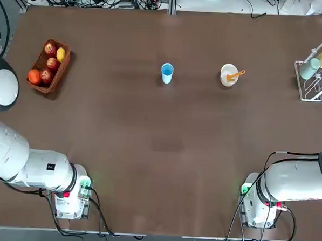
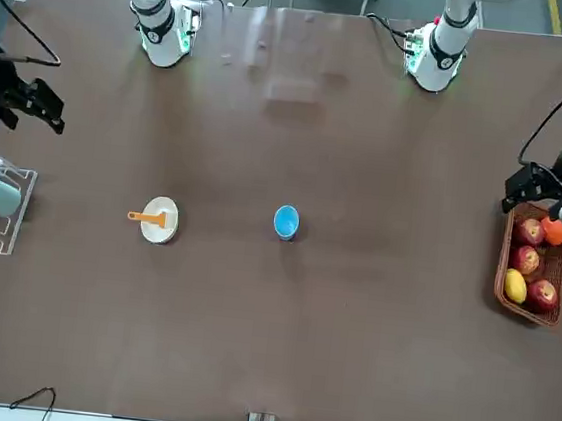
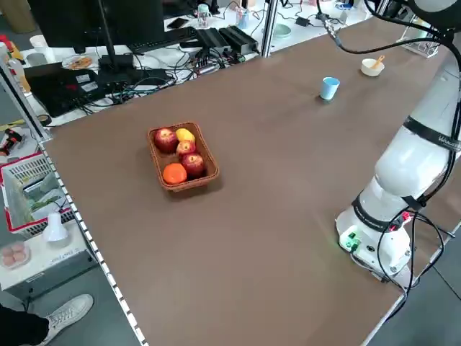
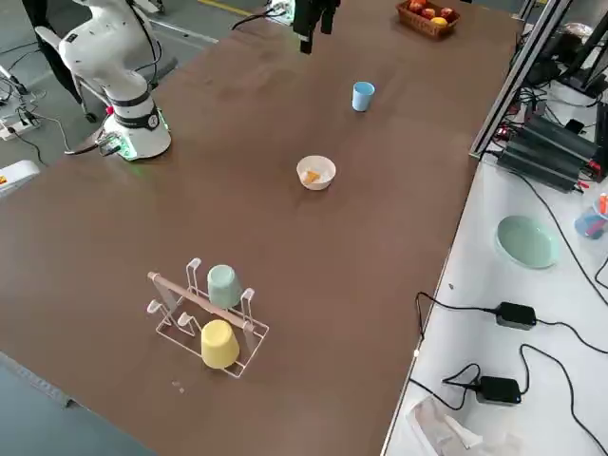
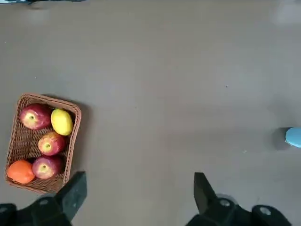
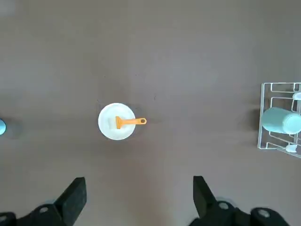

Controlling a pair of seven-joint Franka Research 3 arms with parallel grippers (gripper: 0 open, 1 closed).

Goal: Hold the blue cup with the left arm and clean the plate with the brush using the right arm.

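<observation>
Light-blue plastic tumbler (image 1: 167,73): one, upright, paler-rimmed, mid-table. White dish (image 1: 228,75): one, bowl-like, orange-handled brush (image 1: 240,74) lying across its rim. Left gripper (image 5: 140,197), near the fruit basket (image 5: 68,165), and right gripper (image 6: 140,200), above the table's dish side: both mine, spread wide, empty. Stage: approach, I judged; tumbler and brush wanted grasping next.

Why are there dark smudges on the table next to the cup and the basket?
They look like soft shadows: top view, one beside the blue cup and one along the basket's right side; left wrist view, a darker one beside the basket; front view, pale shiny patches near the robot's side of the table, probably lamp glare.
</observation>
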